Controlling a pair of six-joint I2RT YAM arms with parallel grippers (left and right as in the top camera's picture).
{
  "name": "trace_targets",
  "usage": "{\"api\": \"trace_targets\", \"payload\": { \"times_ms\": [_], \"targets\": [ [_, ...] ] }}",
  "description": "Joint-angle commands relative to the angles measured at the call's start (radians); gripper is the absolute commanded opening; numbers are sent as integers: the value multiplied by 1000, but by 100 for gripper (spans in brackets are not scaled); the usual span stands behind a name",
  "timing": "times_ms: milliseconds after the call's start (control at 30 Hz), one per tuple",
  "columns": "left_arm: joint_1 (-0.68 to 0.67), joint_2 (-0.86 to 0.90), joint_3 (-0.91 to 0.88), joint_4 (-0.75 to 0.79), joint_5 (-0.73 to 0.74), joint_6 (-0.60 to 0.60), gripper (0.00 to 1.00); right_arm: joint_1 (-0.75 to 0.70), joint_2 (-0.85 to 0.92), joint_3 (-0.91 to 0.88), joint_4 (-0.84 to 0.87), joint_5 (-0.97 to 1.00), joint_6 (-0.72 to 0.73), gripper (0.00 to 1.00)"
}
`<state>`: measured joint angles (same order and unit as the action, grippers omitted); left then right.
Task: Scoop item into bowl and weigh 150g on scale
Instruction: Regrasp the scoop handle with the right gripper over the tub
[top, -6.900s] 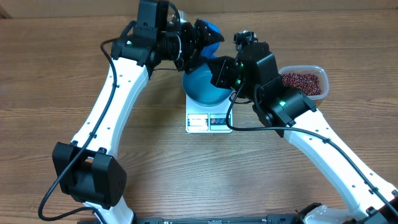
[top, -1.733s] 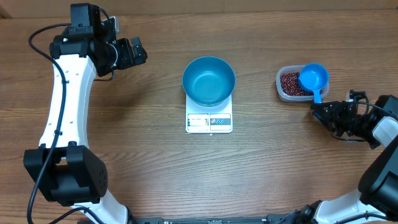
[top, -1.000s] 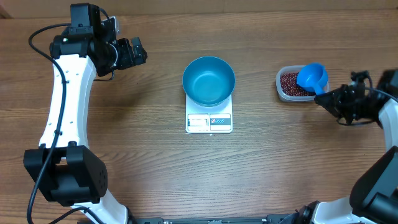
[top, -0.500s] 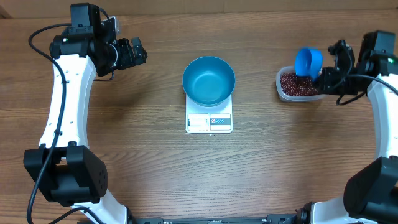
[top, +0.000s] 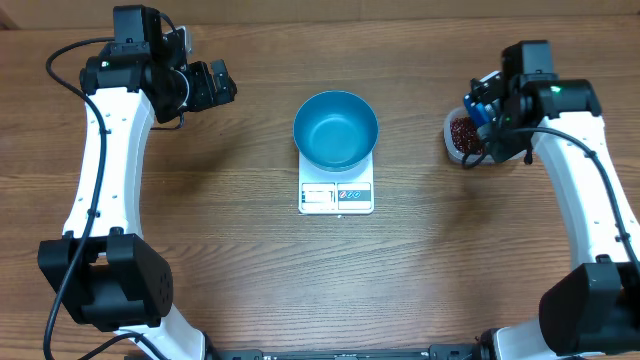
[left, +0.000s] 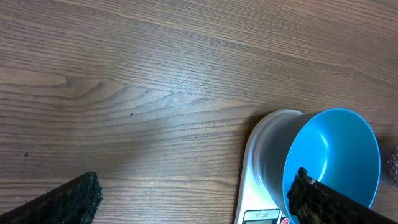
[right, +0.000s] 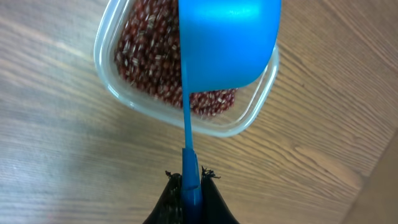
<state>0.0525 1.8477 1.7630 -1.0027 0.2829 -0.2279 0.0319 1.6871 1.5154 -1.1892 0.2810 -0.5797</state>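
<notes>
Right now the beans (top: 461, 131) lie in a clear rounded tub (top: 452, 146) at the right of the table (top: 250, 280), well apart from the bowl (top: 335, 128). The right wrist view shows them as a dark red-brown grainy layer (right: 146, 53) that covers the tub's floor inside its clear rim (right: 211, 129). A small blue scoop (right: 230, 37) hangs over the tub's right part and hides some of the beans. Only the outside of its cup shows, so what it holds cannot be told, nor whether it touches the heap. The right gripper (right: 189, 182) has its fingers clamped on the end of the scoop's thin handle.

The bowl is bright blue and deep, and stands centred on the white scale (top: 336, 196). Its smooth blue floor shows all across. From the left wrist it shows as a blue cup (left: 336, 155) on the white platform (left: 264, 152).

Along the scale's near edge runs a strip with a pale display and a label with small red and blue marks; the writing is too small to read.

The left gripper (top: 215, 88) hovers over the far left of the table, fingers spread wide and holding nothing. Plain wood lies between it and the bowl, and again between the scale and the tub. The tub sits close to the table's far right part, under the right arm.
</notes>
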Motion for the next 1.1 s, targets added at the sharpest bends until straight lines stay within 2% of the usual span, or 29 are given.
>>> {"api": "trace_targets", "payload": {
  "times_ms": [0,200,400,867,1067],
  "targets": [
    [-2,-30,20,1,-6,26,100,8,58,22,-20,88,-23,4],
    [-2,-30,20,1,-6,26,100,8,138,21,-52,145,14,4],
    [-2,-30,20,1,-6,26,99,8,144,-7,-8,61,2,4],
    [-2,-30,20,1,-6,26,99,15,144,-16,-62,97,-29,4],
    [-2,-30,20,1,-6,26,99,15,144,-16,-2,62,-50,4]
  ]
}}
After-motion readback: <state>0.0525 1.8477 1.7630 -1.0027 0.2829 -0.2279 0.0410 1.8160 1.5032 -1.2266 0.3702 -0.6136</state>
